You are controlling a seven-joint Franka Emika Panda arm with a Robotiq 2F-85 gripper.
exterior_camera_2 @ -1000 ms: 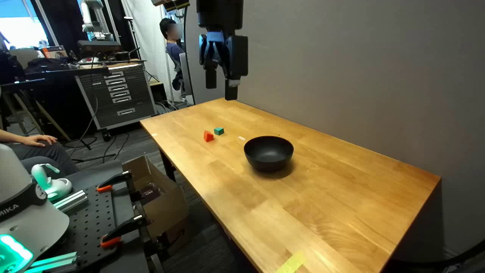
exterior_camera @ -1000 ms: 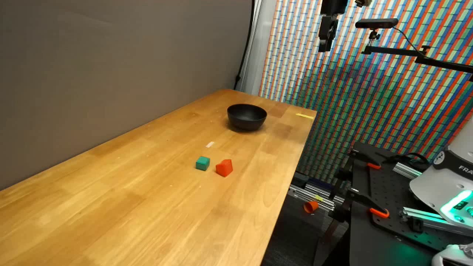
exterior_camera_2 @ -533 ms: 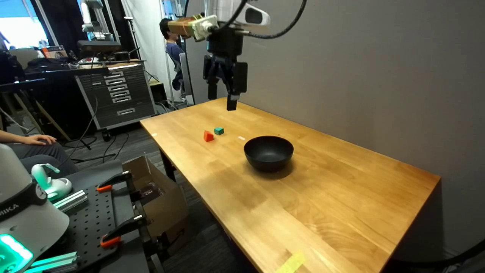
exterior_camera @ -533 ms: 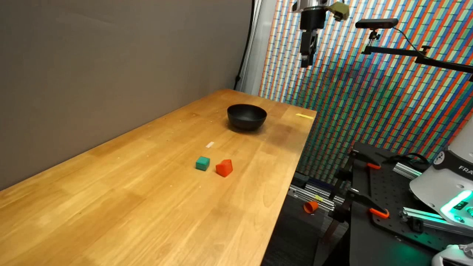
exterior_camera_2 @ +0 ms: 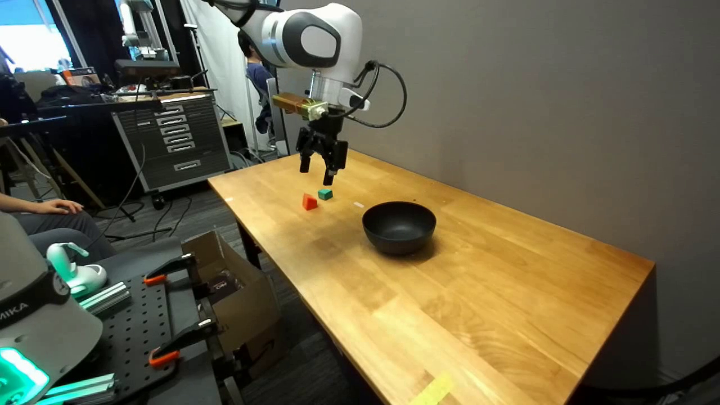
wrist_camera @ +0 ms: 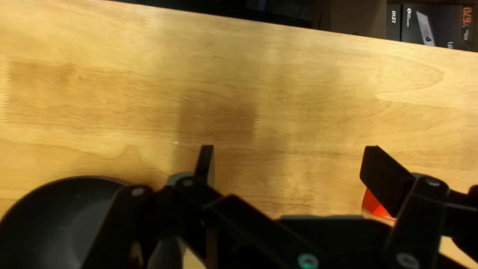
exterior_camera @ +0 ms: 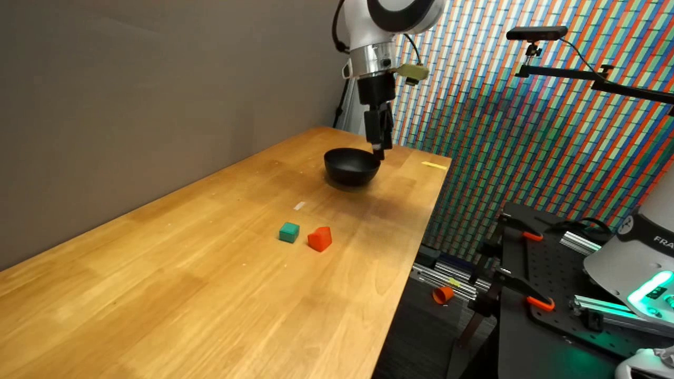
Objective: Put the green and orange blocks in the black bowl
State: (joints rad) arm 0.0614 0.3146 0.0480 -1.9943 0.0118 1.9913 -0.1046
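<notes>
The green block and orange block are both on the wooden surface, near each other, not touching. In an exterior view they sit just below frame centre, green left of orange. The black bowl is upright, above and right of them in that frame; both blocks outside it. Small white strip between blocks and bowl.

In an exterior view the hand hangs in the air, upper centre, pointing down; both blocks show just below its tips in the picture, bowl lower right. It's well above the surface.

Wrist view: fingers spread wide, bare surface in the gap, hand unloaded. Orange block at right, mostly hidden behind the finger there; bowl lower left, partly behind the hand.

White arm enters from the top. Grey wall runs along the surface.
</notes>
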